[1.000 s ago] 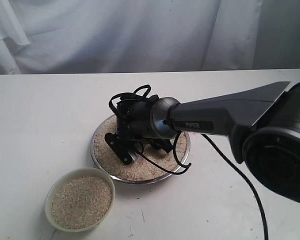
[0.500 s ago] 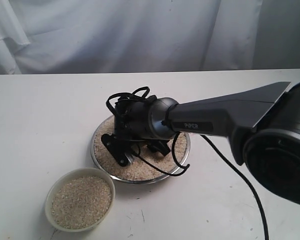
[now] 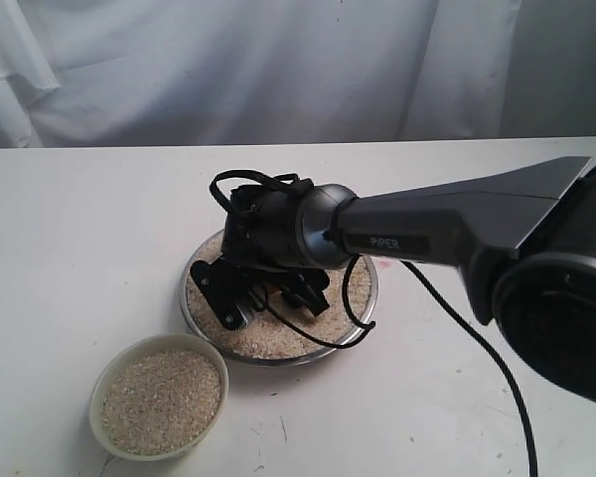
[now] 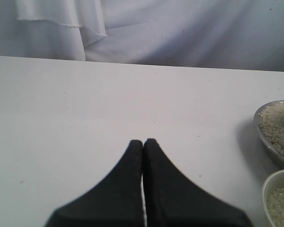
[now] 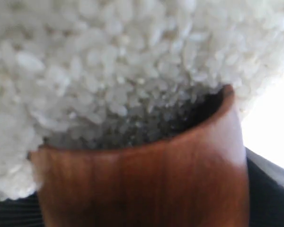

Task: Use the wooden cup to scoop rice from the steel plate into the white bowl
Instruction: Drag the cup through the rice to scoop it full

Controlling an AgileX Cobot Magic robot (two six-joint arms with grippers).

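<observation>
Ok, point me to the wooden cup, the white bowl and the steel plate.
wooden cup (image 5: 142, 184): right wrist view, on its outer side wall.
white bowl (image 3: 160, 340): exterior view, on the far rim.
steel plate (image 3: 185, 298): exterior view, on the left rim.

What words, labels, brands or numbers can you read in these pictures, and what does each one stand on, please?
"PIPER": white letters on the right arm, along its dark forearm, in the exterior view.
No text shows on the white bowl, steel plate or wooden cup.
</observation>
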